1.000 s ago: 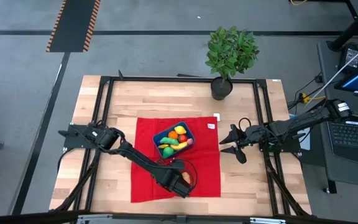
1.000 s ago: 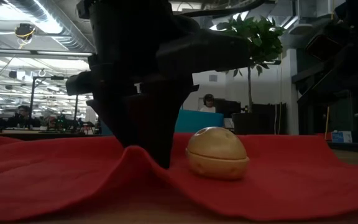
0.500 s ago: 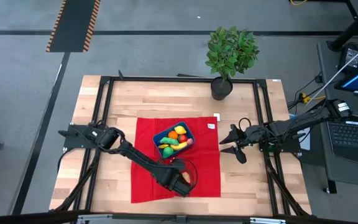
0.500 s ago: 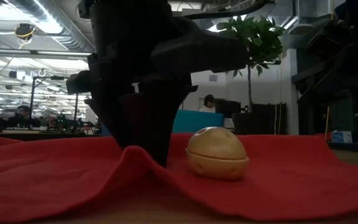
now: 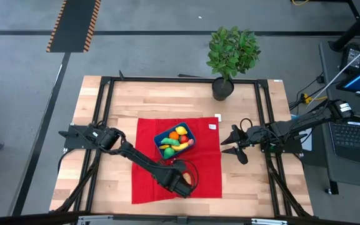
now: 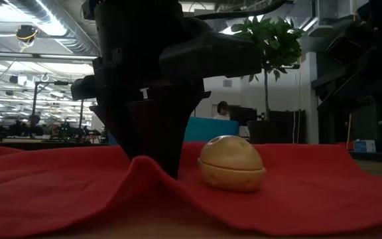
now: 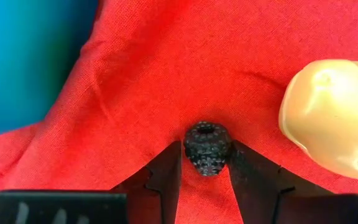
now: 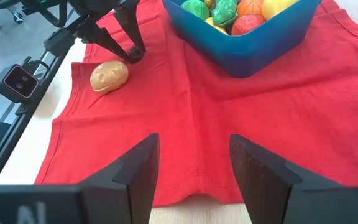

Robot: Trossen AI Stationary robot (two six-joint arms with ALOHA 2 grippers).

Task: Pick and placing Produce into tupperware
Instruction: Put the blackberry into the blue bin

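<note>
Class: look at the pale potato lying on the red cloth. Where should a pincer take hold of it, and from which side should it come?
Grip the potato across its narrow middle, coming straight down from above. It lies flat on the cloth with its long side level, so fingers should straddle the short width. The left pincer brackets the blackberry right beside it, so approach from the free side.
</note>
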